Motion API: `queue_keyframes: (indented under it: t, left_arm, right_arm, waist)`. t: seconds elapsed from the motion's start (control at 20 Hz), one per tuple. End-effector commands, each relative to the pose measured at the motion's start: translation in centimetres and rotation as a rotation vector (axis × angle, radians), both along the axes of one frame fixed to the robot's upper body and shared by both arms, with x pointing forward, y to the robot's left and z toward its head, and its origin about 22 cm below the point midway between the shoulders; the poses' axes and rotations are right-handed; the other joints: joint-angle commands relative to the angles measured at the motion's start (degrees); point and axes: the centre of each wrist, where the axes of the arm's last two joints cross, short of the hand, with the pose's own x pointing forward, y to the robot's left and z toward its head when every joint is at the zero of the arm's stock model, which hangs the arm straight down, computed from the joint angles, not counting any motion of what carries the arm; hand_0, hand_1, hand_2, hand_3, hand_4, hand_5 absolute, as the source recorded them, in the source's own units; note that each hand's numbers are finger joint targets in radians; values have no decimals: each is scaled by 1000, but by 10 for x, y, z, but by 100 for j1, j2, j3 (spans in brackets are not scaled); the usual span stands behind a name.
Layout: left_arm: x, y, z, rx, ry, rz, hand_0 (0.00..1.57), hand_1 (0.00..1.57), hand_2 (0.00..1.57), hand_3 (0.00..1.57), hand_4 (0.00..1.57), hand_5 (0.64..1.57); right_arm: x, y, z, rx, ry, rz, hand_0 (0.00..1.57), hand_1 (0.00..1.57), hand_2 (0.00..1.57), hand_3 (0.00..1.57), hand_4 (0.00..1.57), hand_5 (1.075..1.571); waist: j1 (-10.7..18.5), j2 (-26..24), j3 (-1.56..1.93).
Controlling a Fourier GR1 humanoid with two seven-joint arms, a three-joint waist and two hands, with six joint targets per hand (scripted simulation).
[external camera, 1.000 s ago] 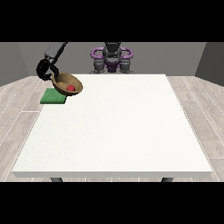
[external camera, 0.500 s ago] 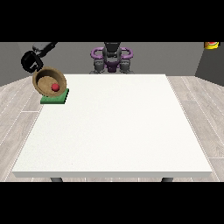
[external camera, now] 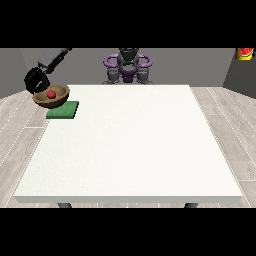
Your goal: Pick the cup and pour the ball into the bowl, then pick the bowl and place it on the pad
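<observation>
Brown bowl (external camera: 51, 96) against robot hand (external camera: 35, 80)

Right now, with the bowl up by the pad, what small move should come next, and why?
Probably shift the bowl a little toward the view's right and lower it. It holds the ball and hangs by the pad's far left corner, partly beyond the table edge, carried by the hand at the view's left. The pad lies flat and bare, ready to take it.

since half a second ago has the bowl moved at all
Yes. The bowl, with the red ball inside, has swung from tilted on its side to nearly level, and now sits a little further toward the view's left over the green pad.
</observation>
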Motion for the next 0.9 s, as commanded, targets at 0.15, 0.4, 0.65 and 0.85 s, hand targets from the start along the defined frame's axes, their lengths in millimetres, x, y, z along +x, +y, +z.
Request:
queue_keyframes:
  t: [0.15, 0.4, 0.65, 0.85]
  left_arm:
    - [-4, 5, 6, 7, -9, 1, 0, 0, 0, 0, 1205, 1555]
    - [-7, 6, 9, 13, -35, 28, 0, 0, 0, 0, 1199, 1559]
    - [-16, 23, -1, 1, -10, 21, 0, 0, 0, 0, 1192, 1563]
    - [-19, 21, -4, 7, -36, 12, 0, 0, 0, 0, 1195, 1561]
  right_arm:
    - [13, 19, -29, 67, -9, -9, 1571, 1571, 1571, 537, 1017, 1571]
    - [9, 4, -26, 187, -67, -57, 1571, 1571, 1571, 738, 905, 1569]
    - [2, -7, -20, 56, -13, -168, 1571, 1571, 1571, 1087, 0, 1550]
    - [4, -16, -14, 78, -78, -204, 1508, 1508, 1412, 824, 0, 1552]
  waist:
    - [78, 112, 2]
    - [-100, 188, 4]
    - [-71, 48, -3]
    - [77, 230, 2]
